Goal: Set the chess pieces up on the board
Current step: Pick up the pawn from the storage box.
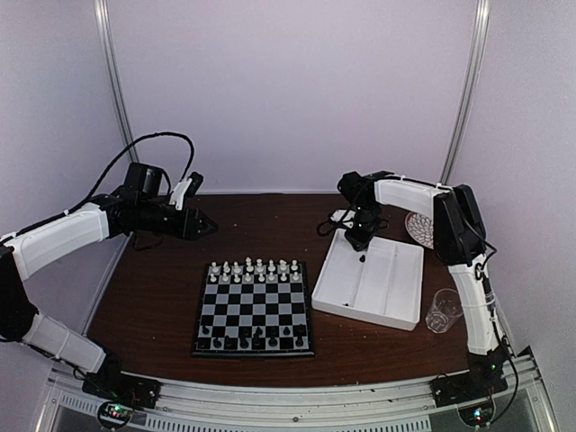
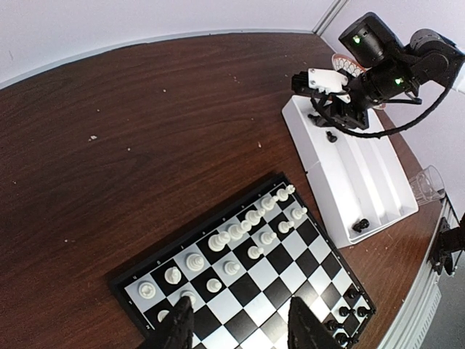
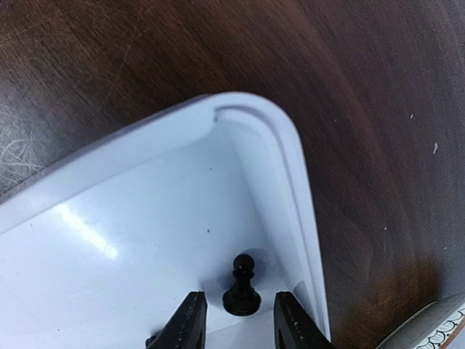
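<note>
Your left gripper point(image 1: 202, 225) hung above the table beyond the board's point(image 1: 255, 310) far-left corner, fingers spread. White pieces point(image 1: 259, 267) filled the board's far rows, and black pieces point(image 1: 244, 342) lined its near edge. Your right gripper point(image 3: 240, 323) sat with fingers apart, straddling a black pawn point(image 3: 241, 285) lying on its side in the white tray's point(image 1: 396, 270) far corner.

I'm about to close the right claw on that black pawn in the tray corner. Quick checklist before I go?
1. The right claw is open and straddling the black pawn: ok.
2. The pawn stands upright: no, it lies on its side.
3. Room between the finger nearest the wall and the tray wall: cannot tell.
4. The claw is low enough to grip the pawn's body: cannot tell.
5. The left claw is well away from the tray: ok.
6. Free squares on the black side of the board: ok.
</note>
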